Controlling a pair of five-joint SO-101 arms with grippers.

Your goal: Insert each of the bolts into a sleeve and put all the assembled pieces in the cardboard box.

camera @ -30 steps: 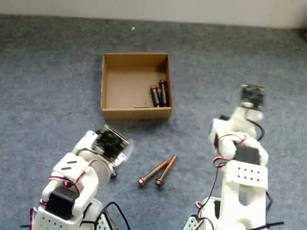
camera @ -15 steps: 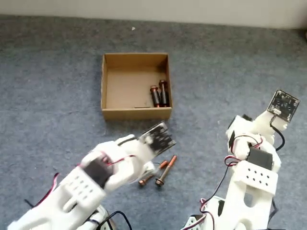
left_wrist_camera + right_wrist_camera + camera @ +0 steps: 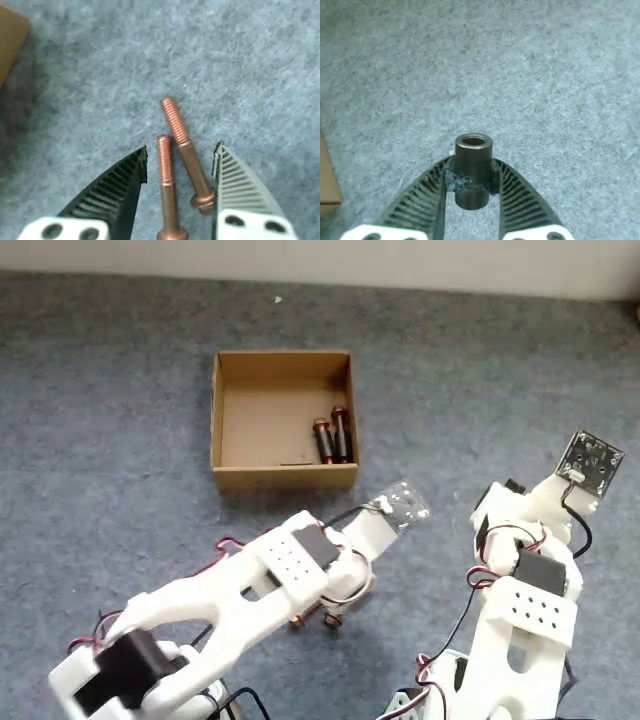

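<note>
Two copper bolts lie side by side on the grey carpet, one (image 3: 166, 185) nearer my wrist than the other (image 3: 185, 145). My left gripper (image 3: 181, 148) hangs open just above them, a finger on each outer side. In the high view the left arm (image 3: 290, 570) covers most of both bolts, and the heads (image 3: 297, 621) peek out beneath it. My right gripper (image 3: 472, 167) is shut on a dark sleeve (image 3: 473, 170), held upright above the carpet with its bore showing. The cardboard box (image 3: 285, 477) holds two assembled pieces (image 3: 332, 437) against its right wall.
The right arm (image 3: 525, 590) stands at the table's right side, well apart from the left arm. A corner of the box (image 3: 10, 35) lies close to the left gripper. Bare carpet surrounds the box.
The left arm has swung down and to the right, from the left of the two bolts to over them. The right arm shifted right at first, then kept still.
</note>
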